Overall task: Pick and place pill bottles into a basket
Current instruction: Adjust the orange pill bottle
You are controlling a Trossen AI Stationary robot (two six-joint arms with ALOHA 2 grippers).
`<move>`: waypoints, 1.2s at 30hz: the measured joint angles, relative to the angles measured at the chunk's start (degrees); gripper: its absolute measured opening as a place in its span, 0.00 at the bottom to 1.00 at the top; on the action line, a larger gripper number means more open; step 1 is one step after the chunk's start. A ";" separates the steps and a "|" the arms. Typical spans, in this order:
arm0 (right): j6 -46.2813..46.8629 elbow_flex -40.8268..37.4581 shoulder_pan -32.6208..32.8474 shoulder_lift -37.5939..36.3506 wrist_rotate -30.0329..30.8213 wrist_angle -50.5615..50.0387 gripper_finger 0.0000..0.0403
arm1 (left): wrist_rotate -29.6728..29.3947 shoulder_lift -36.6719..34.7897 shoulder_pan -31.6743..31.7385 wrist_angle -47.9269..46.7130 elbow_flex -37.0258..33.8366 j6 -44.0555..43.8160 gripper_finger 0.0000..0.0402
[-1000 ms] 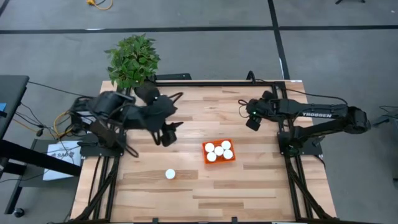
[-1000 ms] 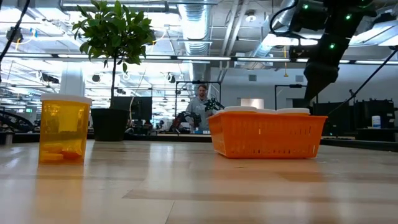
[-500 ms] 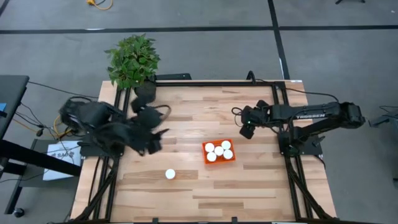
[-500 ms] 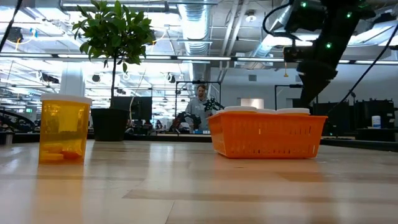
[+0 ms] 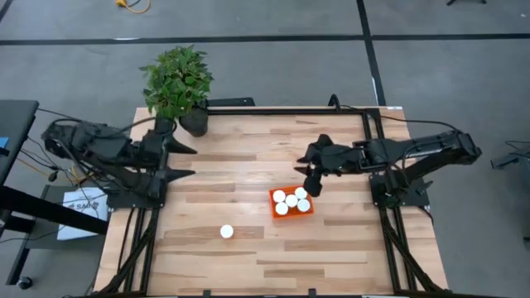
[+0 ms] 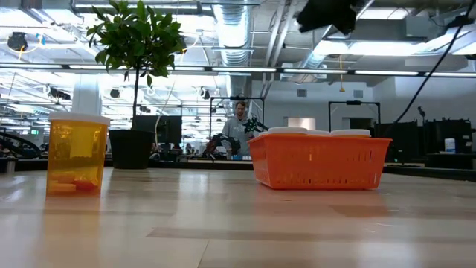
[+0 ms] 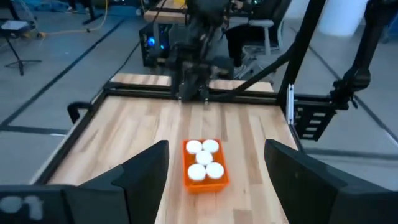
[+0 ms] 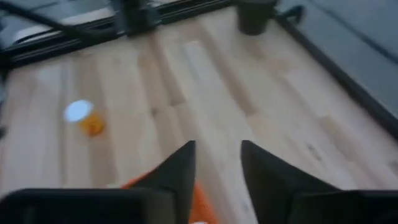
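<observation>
Small bright orange perforated plastic basket [image 5: 291, 201] mid wooden tabletop [image 5: 248, 157], five white-capped orange pill bottles inside [image 5: 291, 200], sixth bottle [image 5: 226, 233] upright, well apart toward front left, right pincer [image 5: 310, 180] empty, fingers slightly apart, raised just beyond basket's far edge, left pincer [image 5: 184, 161] agape, empty, at left edge near potted green plant [image 5: 176, 80].

Tabletop [image 5: 331, 248]: basket [image 5: 291, 201] right of centre, five bottles [image 5: 291, 200] in it; one bottle [image 5: 226, 232] left-front of basket, apart; plant [image 5: 176, 80] at back-left corner.
</observation>
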 joint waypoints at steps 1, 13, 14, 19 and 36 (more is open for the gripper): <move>-0.40 1.58 0.44 0.86 -1.69 -1.25 0.26 | 0.01 -2.29 0.03 2.55 -4.03 -0.71 0.63; 1.75 6.43 6.65 11.77 -17.43 -15.53 0.00 | 5.28 -17.02 -0.45 44.62 -43.85 -4.38 0.63; 1.86 6.48 7.33 12.80 -18.25 -15.08 0.00 | 5.41 -17.13 -0.45 45.76 -45.10 -5.00 0.63; 0.36 8.41 9.53 18.95 -19.79 -15.71 0.00 | 5.52 -16.34 -0.45 46.67 -47.62 -8.35 0.63; -11.86 21.12 9.70 39.26 -18.42 -25.72 0.00 | 5.50 -14.35 -0.47 46.33 -47.70 -9.81 0.63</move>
